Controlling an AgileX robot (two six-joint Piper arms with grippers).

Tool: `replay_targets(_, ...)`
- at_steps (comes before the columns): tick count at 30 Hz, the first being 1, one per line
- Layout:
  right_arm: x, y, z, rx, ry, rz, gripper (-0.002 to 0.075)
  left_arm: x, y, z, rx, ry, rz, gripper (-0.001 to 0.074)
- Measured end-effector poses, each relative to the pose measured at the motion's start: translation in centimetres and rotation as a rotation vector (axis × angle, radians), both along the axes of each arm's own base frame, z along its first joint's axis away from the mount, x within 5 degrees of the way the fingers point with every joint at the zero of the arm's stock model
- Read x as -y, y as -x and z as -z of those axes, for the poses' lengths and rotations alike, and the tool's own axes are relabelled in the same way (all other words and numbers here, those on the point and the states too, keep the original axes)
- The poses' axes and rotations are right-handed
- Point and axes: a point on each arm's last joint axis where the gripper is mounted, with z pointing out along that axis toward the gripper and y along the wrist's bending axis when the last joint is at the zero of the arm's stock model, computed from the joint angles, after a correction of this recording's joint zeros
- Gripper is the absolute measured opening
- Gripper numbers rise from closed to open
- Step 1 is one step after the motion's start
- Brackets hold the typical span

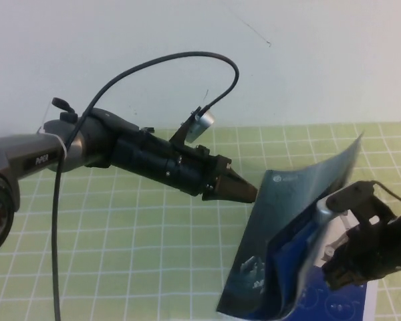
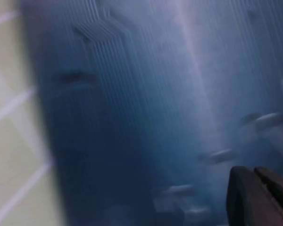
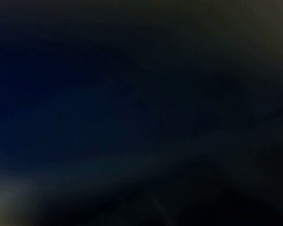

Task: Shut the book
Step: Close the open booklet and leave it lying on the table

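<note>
The book stands half open at the near right of the high view. Its dark blue glossy cover (image 1: 291,210) is lifted and bowed, above a blue-and-white page (image 1: 344,304) lying flat. My left gripper (image 1: 249,192) is shut with nothing held, and its pointed tip is against the cover's outer face near the upper left edge. In the left wrist view the cover (image 2: 146,108) fills the frame, with the shut fingertips (image 2: 252,172) close to it. My right gripper (image 1: 339,259) sits behind the raised cover, partly hidden. The right wrist view shows only a dark blue surface (image 3: 61,94).
A green cutting mat (image 1: 140,234) with a white grid covers the table, and a pale wall (image 1: 287,60) rises behind it. A black cable (image 1: 140,67) loops above the left arm and hangs down at the left.
</note>
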Motion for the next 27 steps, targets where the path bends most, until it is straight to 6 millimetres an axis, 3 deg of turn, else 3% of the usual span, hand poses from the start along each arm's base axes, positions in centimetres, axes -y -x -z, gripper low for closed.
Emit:
replay_targets(5, 1.3, 1.4, -4.1, 0.086, 0.065, -0.114, -0.0003, 0.2, 0.3, -1.5, 0.035, 0.086, 0.029, -0.0004)
replay_targets(8, 2.8, 2.7, -6.2, 0.085, 0.194, -0.159, -0.0003, 0.0, 0.6, -2.6, 0.075, 0.085, 0.042, -0.0004)
replay_targets(12, 5.6, 4.4, -9.4, 0.088, 0.417, -0.064, -0.0003, -0.6, 1.5, -5.1, 0.196, 0.004, 0.082, -0.0004)
replay_targets(16, 8.3, 6.7, -12.9, 0.168, 0.572, 0.075, -0.0003, -2.4, 2.5, -8.8, 0.393, -0.192, 0.062, -0.0004)
replay_targets(18, 9.1, 8.2, -14.8, 0.237, 0.568, 0.147, -0.0003, -3.3, 3.0, -10.2, 0.462, -0.266, 0.039, -0.0004)
replay_targets(22, 10.0, 11.2, -17.7, 0.388, 0.489, 0.236, -0.0003, -5.8, 5.0, -15.1, 0.68, -0.392, -0.082, -0.0004)
replay_targets(27, 10.6, 15.4, -18.7, 0.562, 0.319, 0.311, -0.0003, -8.9, 8.5, -19.4, 0.895, -0.461, -0.269, -0.0004)
